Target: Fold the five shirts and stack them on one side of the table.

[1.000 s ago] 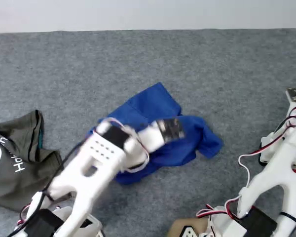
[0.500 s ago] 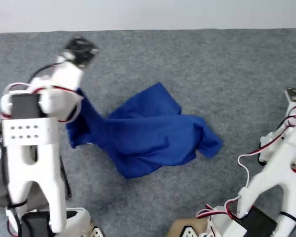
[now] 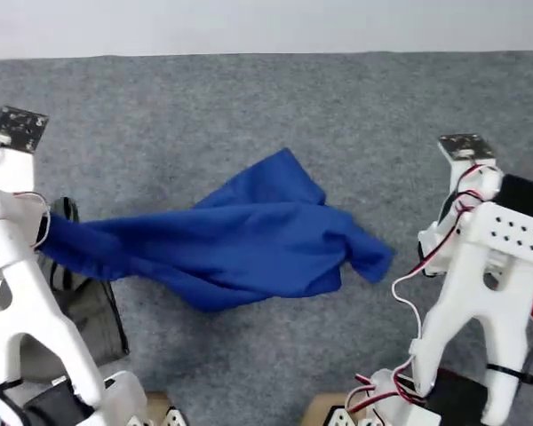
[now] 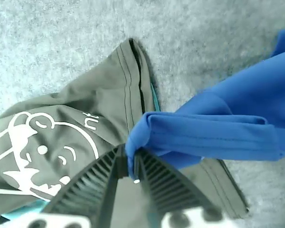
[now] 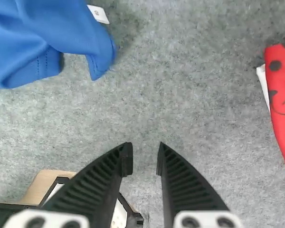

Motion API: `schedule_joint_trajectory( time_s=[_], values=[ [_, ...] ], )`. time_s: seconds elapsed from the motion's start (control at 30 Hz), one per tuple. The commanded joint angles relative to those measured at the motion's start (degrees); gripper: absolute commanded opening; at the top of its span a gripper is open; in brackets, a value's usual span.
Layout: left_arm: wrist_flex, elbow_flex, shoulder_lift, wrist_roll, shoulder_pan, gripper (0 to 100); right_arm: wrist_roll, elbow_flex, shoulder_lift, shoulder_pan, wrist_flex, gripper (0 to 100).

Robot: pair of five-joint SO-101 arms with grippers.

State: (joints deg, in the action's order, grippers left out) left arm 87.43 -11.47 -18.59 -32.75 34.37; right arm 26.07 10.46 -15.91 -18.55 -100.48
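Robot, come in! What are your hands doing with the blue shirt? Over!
Left gripper shut on blue shirt edge. Right gripper open, empty. Blue shirt stretched out, unfolded. Grey shirt lies beneath left gripper.

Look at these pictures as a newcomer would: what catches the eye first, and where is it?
The blue shirt stretches across the middle of the grey table, one end pinched in the left tool above a dark grey shirt with a white cartoon print. The right tool hovers open over bare table near the blue shirt's other end, with a red shirt lying at the table's right side.
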Motion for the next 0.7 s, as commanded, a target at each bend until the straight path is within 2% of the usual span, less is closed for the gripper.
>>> schedule_joint_trajectory(
  time_s=[0.0, 0.13, 0.53, 0.67],
  values=[
    [-1.67, 0.04, -1.41, -1.93, 0.53, 13, 0.35, -0.88, -2.33, 1.19, -2.15, 9.1],
    [-1.67, 0.13, -1.41, -2.46, 0.44, 21, 0.35, -0.7, -2.33, 0.92, -1.98, 9.1],
    [-1.67, -3.91, -1.32, -12.75, -1.05, 21, 0.35, -0.53, -2.24, 0.84, -2.07, 9.1],
    [-8.35, -8.84, -1.32, -12.75, -2.37, 22, 0.35, -0.44, -2.24, 0.84, -1.98, 9.1]
  ],
)
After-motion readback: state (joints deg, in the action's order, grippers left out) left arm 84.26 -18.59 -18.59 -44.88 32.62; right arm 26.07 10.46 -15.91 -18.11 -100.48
